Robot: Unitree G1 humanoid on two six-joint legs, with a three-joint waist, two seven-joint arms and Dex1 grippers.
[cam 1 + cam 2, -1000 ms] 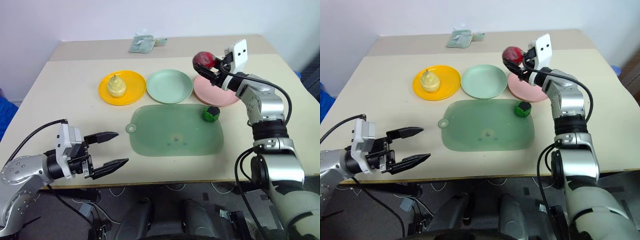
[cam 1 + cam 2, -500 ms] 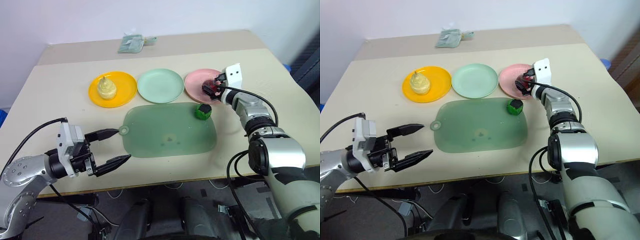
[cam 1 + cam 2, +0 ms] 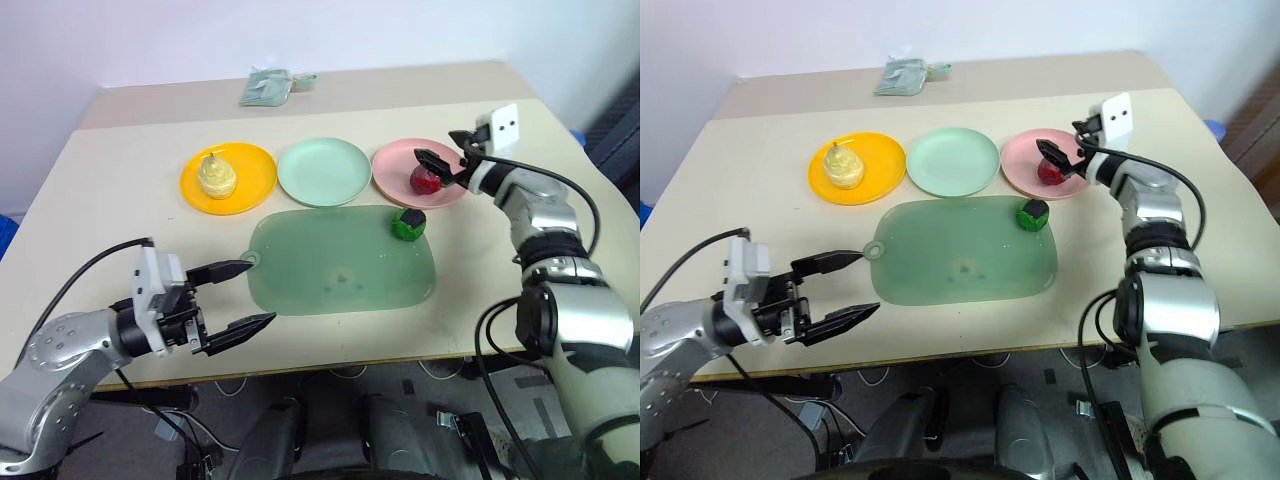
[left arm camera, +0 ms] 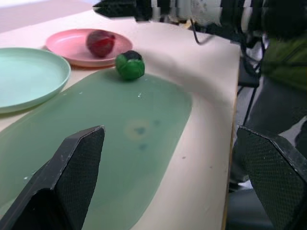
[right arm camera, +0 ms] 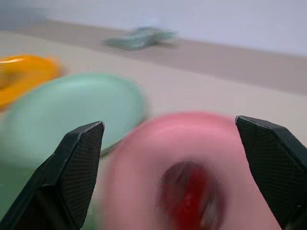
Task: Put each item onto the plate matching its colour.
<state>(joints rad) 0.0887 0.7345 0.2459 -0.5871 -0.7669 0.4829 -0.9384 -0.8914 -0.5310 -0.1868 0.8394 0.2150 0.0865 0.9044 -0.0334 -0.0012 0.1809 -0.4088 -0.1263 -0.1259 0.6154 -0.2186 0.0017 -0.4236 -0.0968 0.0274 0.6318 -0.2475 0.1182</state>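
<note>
The pale yellow pear-shaped item [image 3: 216, 175] stands on the orange-yellow plate [image 3: 250, 185]. Beside it, the mint green plate [image 3: 324, 171] holds nothing. On the pink plate [image 3: 395, 165] lies the red item [image 3: 425, 179]. My right gripper [image 3: 436, 146] hovers open just above and to the right of the red item, apart from it. The dark green item [image 3: 408, 224] sits at the far right corner of the translucent green mat [image 3: 340, 262]. My left gripper [image 3: 261, 291] is open and holds nothing, low at the near left by the mat's tab.
A folded greenish packet [image 3: 265, 87] lies on the back table strip. The table's front edge [image 3: 330, 358] runs just below the mat. Bare tabletop [image 3: 110, 230] stretches left of the mat and right of the pink plate.
My right gripper came down from above the pink plate, opened and let go of the red item, which now rests on that plate. The left gripper has hardly moved.
</note>
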